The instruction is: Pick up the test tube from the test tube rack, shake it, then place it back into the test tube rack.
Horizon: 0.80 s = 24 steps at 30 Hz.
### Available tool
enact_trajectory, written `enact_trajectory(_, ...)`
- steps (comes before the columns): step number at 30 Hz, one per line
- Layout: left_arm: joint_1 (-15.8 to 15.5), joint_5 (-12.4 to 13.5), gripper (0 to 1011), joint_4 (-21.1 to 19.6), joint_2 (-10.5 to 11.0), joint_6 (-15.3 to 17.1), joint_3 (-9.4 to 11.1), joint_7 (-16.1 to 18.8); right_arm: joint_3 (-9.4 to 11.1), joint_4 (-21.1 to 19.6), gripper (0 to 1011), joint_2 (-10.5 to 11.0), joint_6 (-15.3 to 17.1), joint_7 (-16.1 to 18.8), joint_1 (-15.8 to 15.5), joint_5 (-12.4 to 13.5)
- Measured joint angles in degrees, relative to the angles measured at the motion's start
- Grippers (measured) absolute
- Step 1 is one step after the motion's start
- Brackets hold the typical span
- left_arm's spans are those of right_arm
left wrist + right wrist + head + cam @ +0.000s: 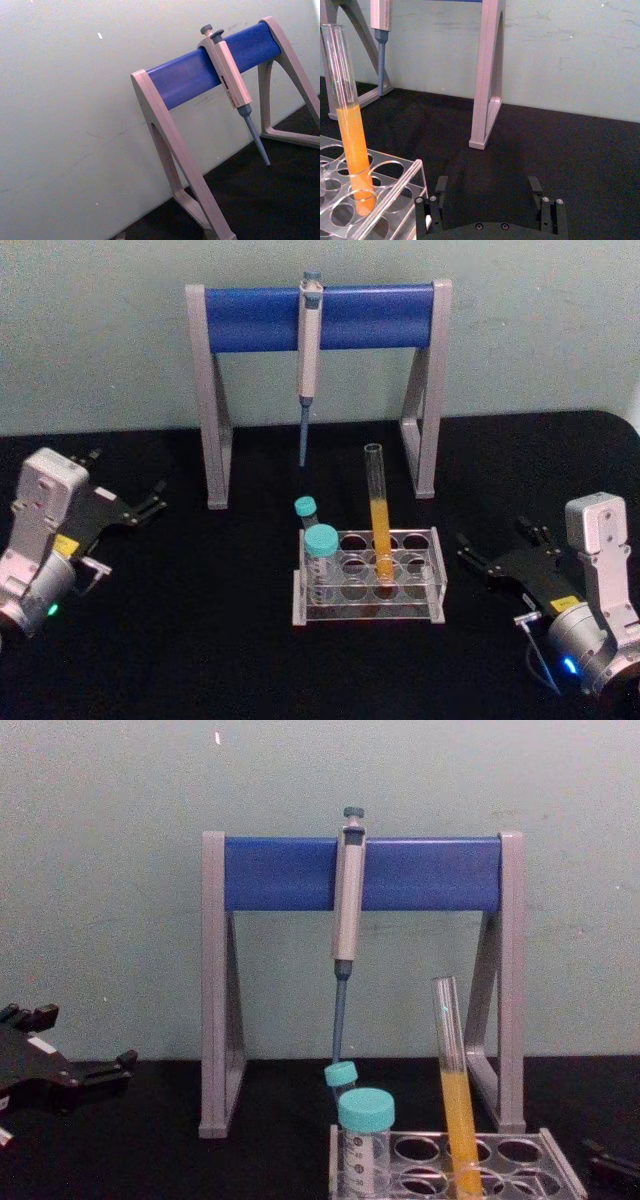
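A flat table (200, 660) covered in matte black cloth carries everything, and it ends at a pale green wall at its 12 o'clock edge. A tall pipette stand (212, 400) with grey A-shaped legs and a blue crossbar stands on the cloth toward 12 o'clock, its feet planted near the wall. A low clear plastic test tube rack (368, 578) with rows of round holes rests directly on the cloth near the centre, toward 4 o'clock from the stand's left leg and well apart from the stand's feet.
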Motion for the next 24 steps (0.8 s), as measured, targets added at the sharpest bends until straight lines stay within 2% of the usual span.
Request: enact_trajectory(24, 0.00, 0.00, 1001, 0.00, 0.00, 0.00, 0.00, 0.00, -0.06, -0.33, 1000, 0.19, -0.23, 0.04, -0.12, 0.21)
